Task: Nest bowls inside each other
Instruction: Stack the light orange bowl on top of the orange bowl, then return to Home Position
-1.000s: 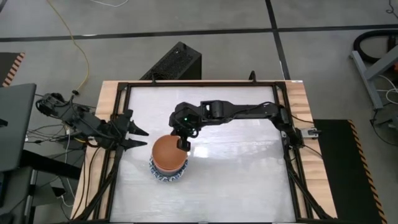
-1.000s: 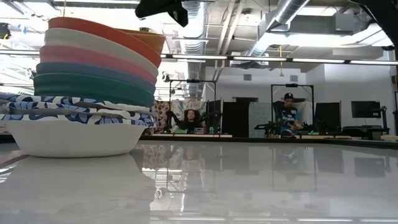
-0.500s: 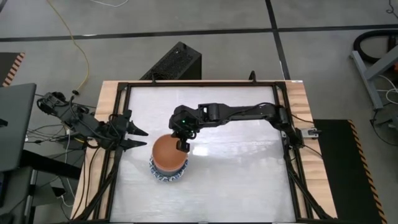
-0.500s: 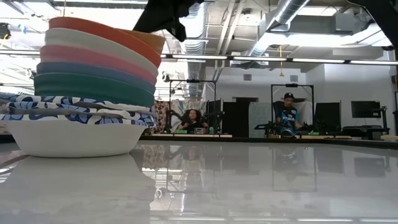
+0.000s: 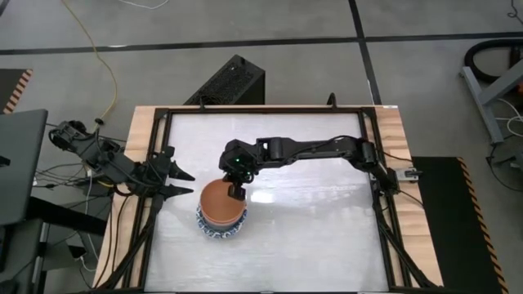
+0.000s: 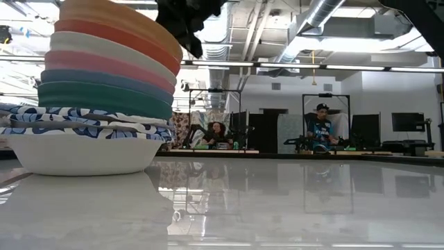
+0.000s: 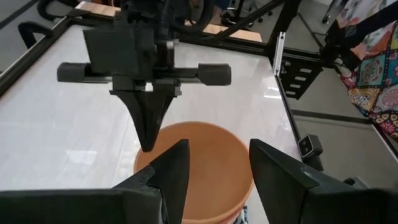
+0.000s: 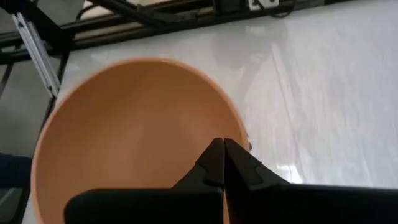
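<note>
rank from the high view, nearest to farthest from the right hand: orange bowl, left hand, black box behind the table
1. orange bowl, top of the stack, right under the right hand.
2. left hand, waiting at the table's left edge.
3. black box, on the floor beyond the table's far edge.

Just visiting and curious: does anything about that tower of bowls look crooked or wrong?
Slightly. The stack leans, its upper bowls tilting on one side. The orange bowl tops it, the right tool shut at its rim.

Orange bowl (image 8: pixel 130 130) seen from above, closed dark fingers (image 8: pixel 219 163) over its rim, white table (image 8: pixel 323 93)
</note>
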Available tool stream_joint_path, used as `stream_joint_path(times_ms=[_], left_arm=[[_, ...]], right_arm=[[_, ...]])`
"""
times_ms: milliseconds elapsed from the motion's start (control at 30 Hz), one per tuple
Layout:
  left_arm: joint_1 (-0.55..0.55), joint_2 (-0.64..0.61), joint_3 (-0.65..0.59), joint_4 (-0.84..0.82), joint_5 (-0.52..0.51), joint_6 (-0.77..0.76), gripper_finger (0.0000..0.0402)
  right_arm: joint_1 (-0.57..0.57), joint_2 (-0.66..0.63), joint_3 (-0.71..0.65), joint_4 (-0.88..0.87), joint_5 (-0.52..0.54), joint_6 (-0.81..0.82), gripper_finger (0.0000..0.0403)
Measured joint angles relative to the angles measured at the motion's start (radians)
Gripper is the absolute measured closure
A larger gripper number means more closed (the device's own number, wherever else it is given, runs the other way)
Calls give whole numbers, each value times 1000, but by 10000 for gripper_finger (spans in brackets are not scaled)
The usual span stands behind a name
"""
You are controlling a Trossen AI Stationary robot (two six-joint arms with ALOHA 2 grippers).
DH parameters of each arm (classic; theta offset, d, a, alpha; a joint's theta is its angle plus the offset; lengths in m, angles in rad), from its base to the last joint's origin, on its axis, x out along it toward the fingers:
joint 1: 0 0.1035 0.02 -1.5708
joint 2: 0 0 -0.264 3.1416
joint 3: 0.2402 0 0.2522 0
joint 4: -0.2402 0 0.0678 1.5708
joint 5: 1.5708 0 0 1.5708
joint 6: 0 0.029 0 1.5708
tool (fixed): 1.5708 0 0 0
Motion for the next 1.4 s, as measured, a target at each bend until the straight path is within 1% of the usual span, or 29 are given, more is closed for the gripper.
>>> stream_joint_path(times_ms=[167, 300, 400, 500, 600, 700, 733, 800, 900, 967, 1033, 1100, 1167, 1267, 1333, 1400], left_arm=[[-1, -1, 0, 1, -14, 17, 246], [-19, -1, 0, 2, -92, 12, 246], [-50, 8, 0, -29, -182, -101, 246], [-81, 24, 0, -146, -231, -281, 256], [-117, 47, 0, -281, -257, -466, 280], [-157, 78, 0, -362, -291, -603, 314], [-171, 88, 0, -379, -294, -636, 326], [-201, 101, 0, -397, -297, -685, 350], [-263, 105, 0, -387, -308, -706, 384], [-313, 94, 0, -356, -363, -696, 397], [-358, 70, 0, -305, -445, -646, 397], [-398, 39, 0, -239, -508, -564, 399], [-427, 9, 0, -158, -540, -462, 401], [-456, -28, 0, -22, -522, -279, 401], [-465, -44, 0, 92, -473, -135, 401], [-467, -51, 0, 220, -398, 36, 401]], right_arm=[[2, -23, 6, 16, 3, 5, 388], [15, -56, 35, 21, 9, 9, 388], [35, -99, 40, -9, 70, 25, 388], [58, -160, 40, -100, 172, 65, 388], [72, -222, 43, -251, 286, 124, 389], [80, -262, 37, -419, 400, 214, 389], [82, -268, 36, -472, 420, 236, 389], [83, -273, 35, -552, 428, 248, 389], [95, -279, 34, -582, 427, 233, 389], [106, -288, 34, -574, 427, 204, 389], [117, -298, 34, -554, 422, 172, 390], [122, -317, 34, -509, 404, 146, 390], [129, -335, 34, -459, 353, 99, 390], [132, -374, 34, -391, 270, 24, 390], [132, -406, 34, -357, 231, -20, 390], [131, -440, 34, -346, 209, -57, 390]])
